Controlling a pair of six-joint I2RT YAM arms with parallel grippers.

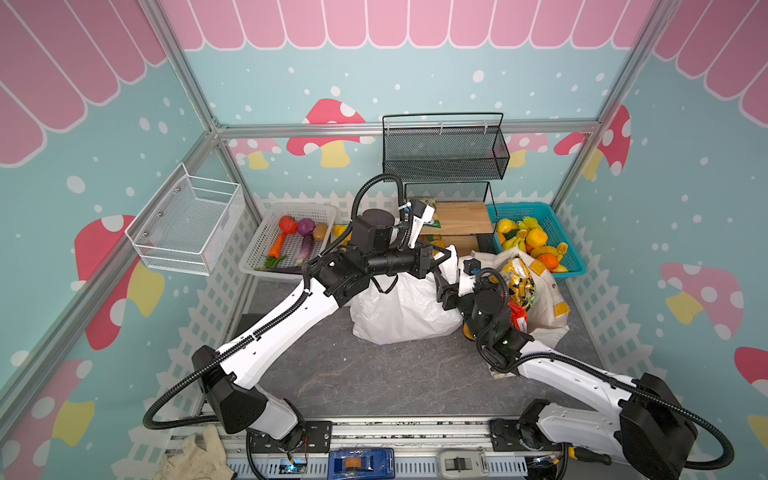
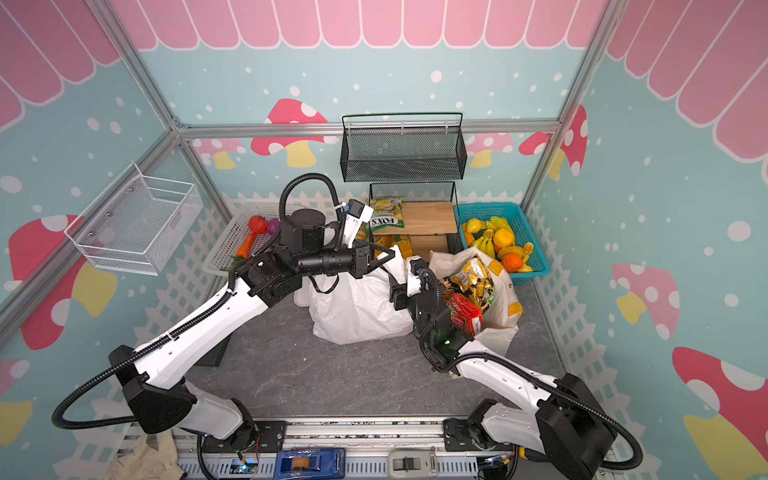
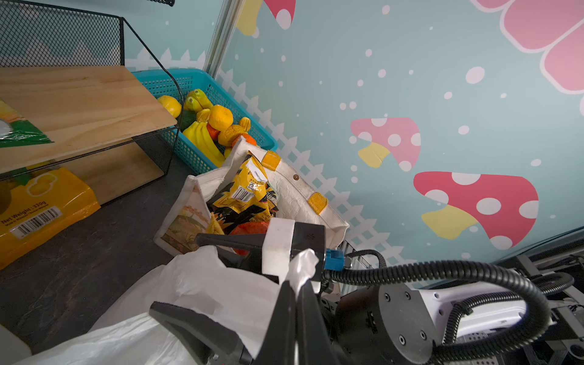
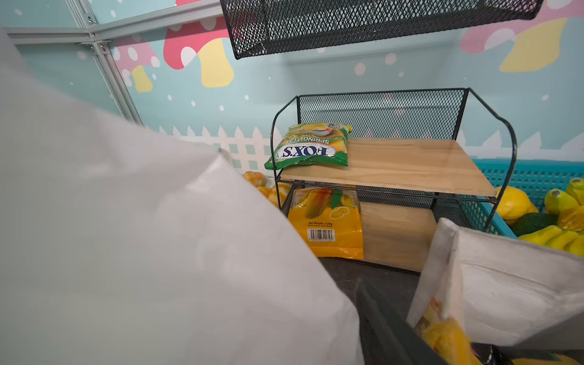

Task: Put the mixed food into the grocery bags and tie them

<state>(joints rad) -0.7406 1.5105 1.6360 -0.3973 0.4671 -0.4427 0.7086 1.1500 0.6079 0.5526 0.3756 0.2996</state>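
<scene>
Two hands, one white carrier bag (image 1: 399,309): left hand (image 3: 296,290) is clamped on a twist of plastic at its top, and the right hand (image 3: 174,274) just beside it gapes wide, bag film between the jaws. Just past the right hand, the tote (image 1: 549,289) holds a black-and-yellow packet (image 1: 517,282) and a red packet (image 1: 518,318).

Front tabletop (image 1: 374,374) open; white bag (image 1: 399,307), tote (image 1: 544,299) crowd middle; gap between seemingly narrow.
</scene>
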